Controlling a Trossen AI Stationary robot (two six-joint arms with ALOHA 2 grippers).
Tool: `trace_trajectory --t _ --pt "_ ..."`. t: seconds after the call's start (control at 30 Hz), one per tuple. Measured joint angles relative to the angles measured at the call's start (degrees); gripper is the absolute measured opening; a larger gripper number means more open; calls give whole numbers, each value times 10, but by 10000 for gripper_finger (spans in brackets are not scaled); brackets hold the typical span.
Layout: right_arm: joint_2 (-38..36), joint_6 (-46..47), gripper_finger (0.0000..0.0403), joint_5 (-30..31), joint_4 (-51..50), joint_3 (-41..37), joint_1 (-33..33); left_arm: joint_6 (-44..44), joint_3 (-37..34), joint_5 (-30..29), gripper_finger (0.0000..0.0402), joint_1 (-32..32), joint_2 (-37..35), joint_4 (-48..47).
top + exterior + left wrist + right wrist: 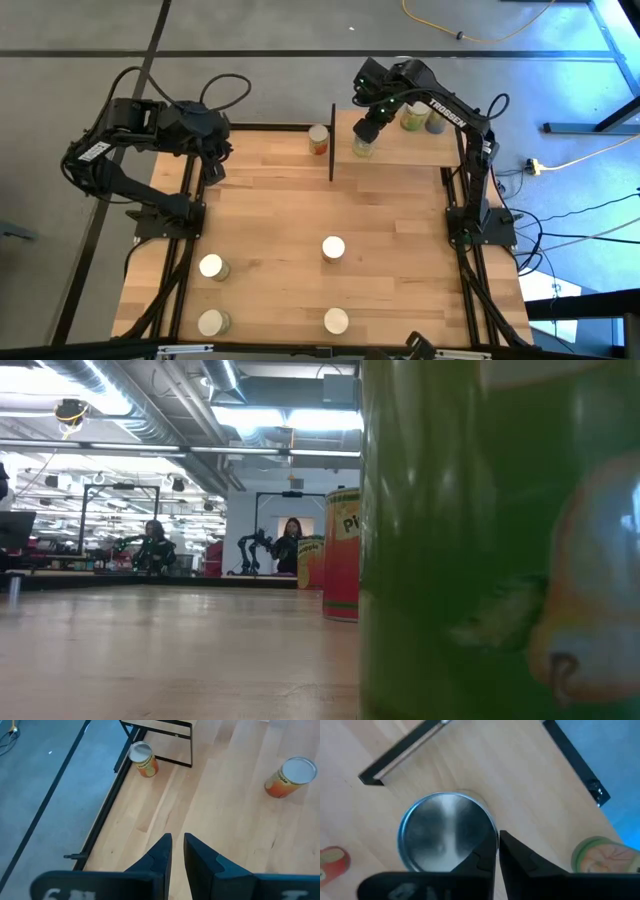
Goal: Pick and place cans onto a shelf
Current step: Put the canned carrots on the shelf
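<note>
Light-wood shelf board with thin black frame and black upright side panel [400,150] sits at the far right of the butcher-block worktop [280,220], and it already carries some tins: two shiny-topped cans with one pale green and one blue label at its back, plus a green-labelled can [364,148] at its front edge by the upright. The right pincer [368,130] hangs directly over that front can; in the right wrist view its dark fingers [485,855] look clenched together above the can's steel top, not around it, so the can appears set down. Left to move: an orange-labelled tin [319,139] standing just outside the upright, and four pale-topped cans [333,248] spread across the near half of the worktop. The left pincer [177,851] waits at the far left edge, fingers nearly closed, grasping nothing. Judged roughly three of eight placed.
</note>
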Motion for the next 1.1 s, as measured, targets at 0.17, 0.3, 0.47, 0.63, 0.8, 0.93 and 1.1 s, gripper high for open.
trace_trajectory --t 0.17,0.3,0.47,0.63,0.8,0.93,1.1 --pt "0 11 25 0 1 27 0 19 0 12 41 0 0 0" --pt "0 8 25 -9 0 69 5 30 0 12 41 0 0 0" --pt "-22 -27 6 -51 13 72 28 30 0 1 41 0 0 0" --pt "-27 -122 4 -87 0 72 68 29 0 -14 41 0 0 0" --pt "-22 -187 2 -129 1 72 104 13 0 -14 41 0 7 0" --pt "-22 -187 2 -150 1 60 114 -12 0 -14 41 11 19 0" --pt "-22 -185 2 -124 3 8 118 -16 0 -15 41 30 30 1"
